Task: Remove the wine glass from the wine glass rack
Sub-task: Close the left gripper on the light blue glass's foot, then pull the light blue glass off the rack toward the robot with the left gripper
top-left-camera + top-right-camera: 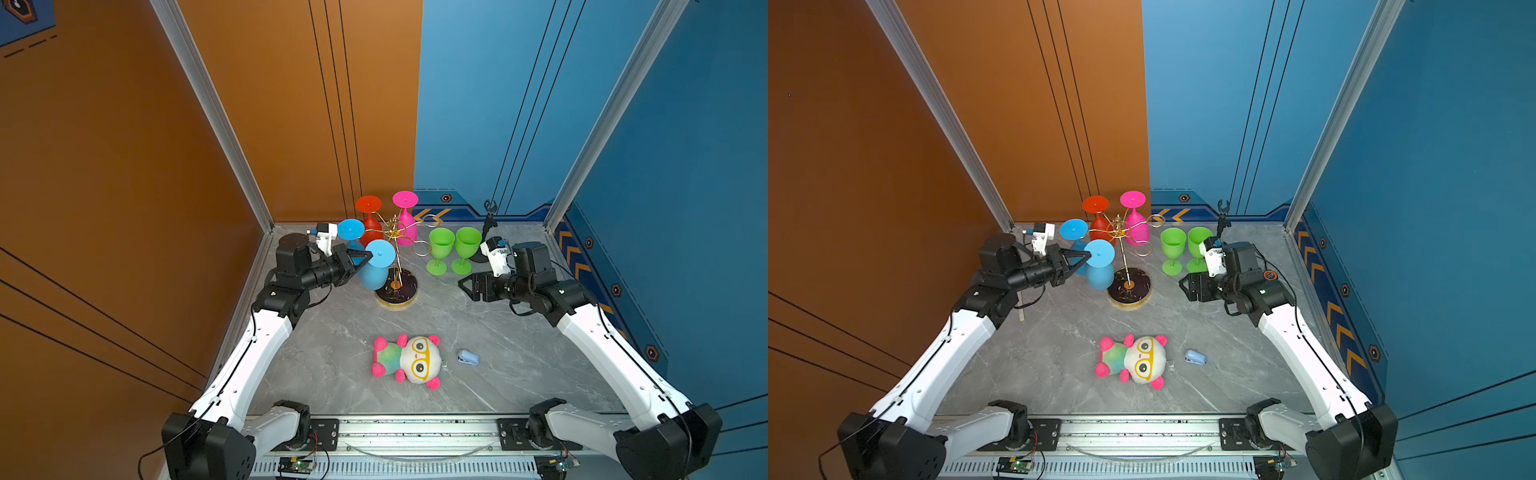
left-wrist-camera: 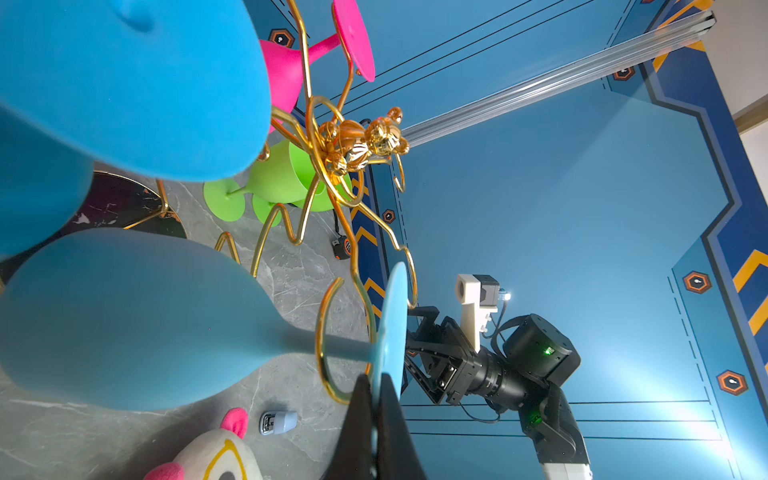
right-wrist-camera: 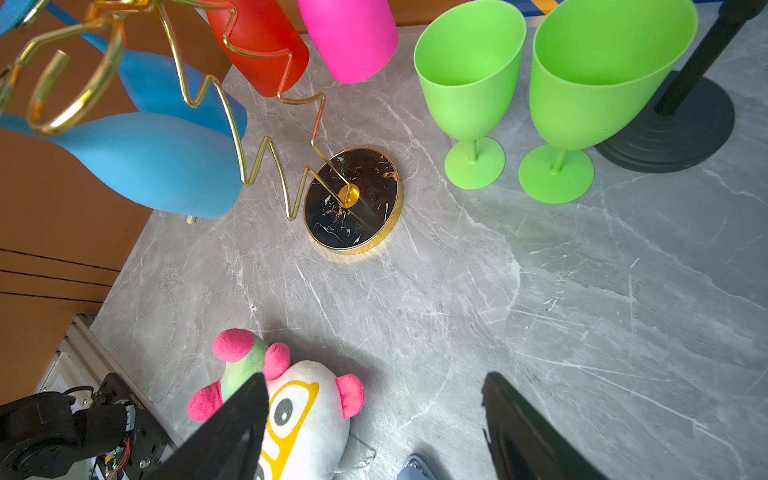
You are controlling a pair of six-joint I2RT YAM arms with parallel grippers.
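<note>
In both top views the left end effector (image 1: 366, 255) is reaching in from the side and gripping the rim of the round foot of the nearer blue wine glass (image 1: 374, 272). The glass is hanging bowl-down from a looped arm of the wine glass rack (image 1: 397, 291), on the side facing that arm. The right end effector (image 1: 467, 289) is waiting wide open and empty near two green glasses (image 1: 441, 243) standing on the desk (image 1: 519, 353). In the left wrist view the fingertips (image 2: 359, 415) are pinching the thin blue foot edge-on, shut tight on it, while the stem is sitting inside a gold loop (image 2: 320, 357) just beside the foot. In the right wrist view the open jaws are framing a plush toy (image 3: 303, 407), well apart from the wine glass rack (image 3: 353, 199). The step in hand looks like securing the grasp, with the glass not yet off the rack. The next move probably calls for sliding the stem outward through the loop's opening, keeping the foot level so it is not catching the wire or tipping the rack.
</note>
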